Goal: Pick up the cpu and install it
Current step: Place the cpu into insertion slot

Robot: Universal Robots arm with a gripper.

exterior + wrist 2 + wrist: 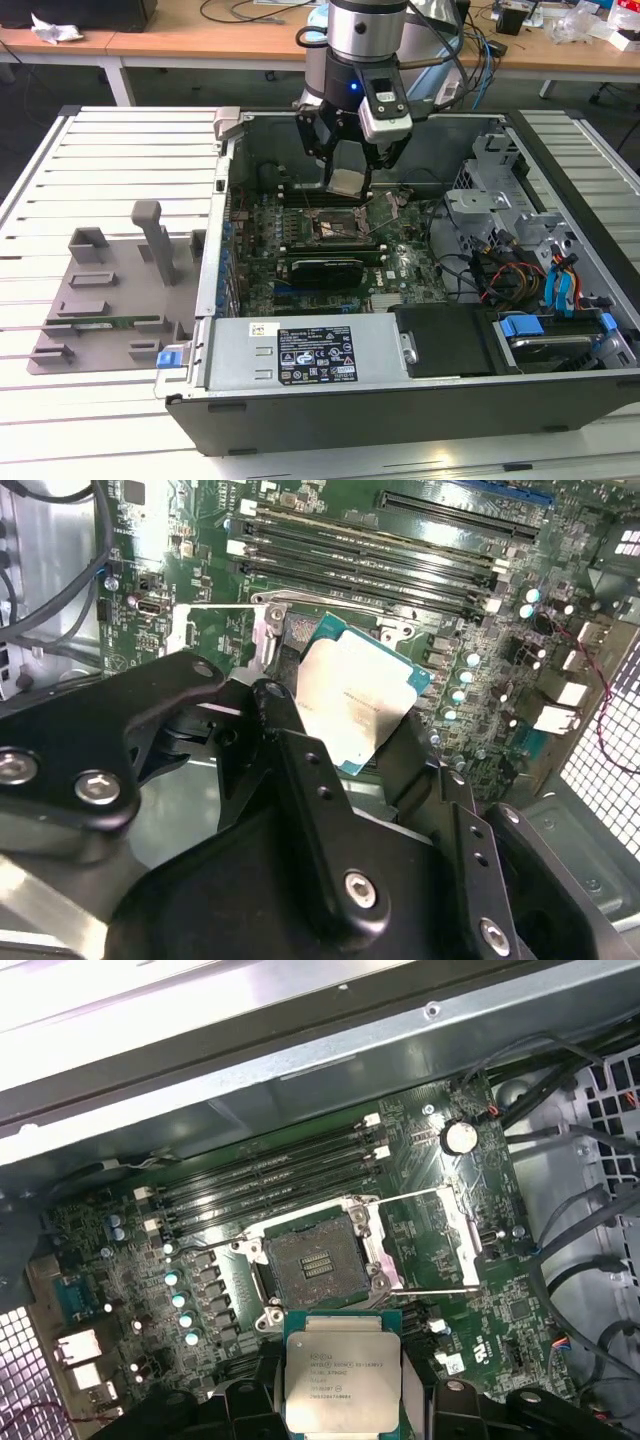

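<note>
The cpu (pixel 347 182) is a flat square chip with a silver top and a thin green edge. My gripper (pixel 348 172) is shut on it and holds it in the air inside the open computer case (pixel 230 130). It hangs a little above the motherboard, just short of the open black socket (pixel 335 228). In the first wrist view the cpu (pixel 343 1370) sits between my black fingers (pixel 250 1405), with the bare socket (pixel 315 1263) beyond it. In the second wrist view the cpu (pixel 355 705) is tilted and covers part of the socket frame (pixel 270 630).
The socket's metal load plate and lever (pixel 440 1240) stand swung open beside it. Black memory slots (pixel 270 1175) run behind the socket. A grey fixture (pixel 110 290) with a green memory stick (pixel 110 322) lies at the exterior view's left. Cables and drive bays (pixel 520 260) crowd the case's right.
</note>
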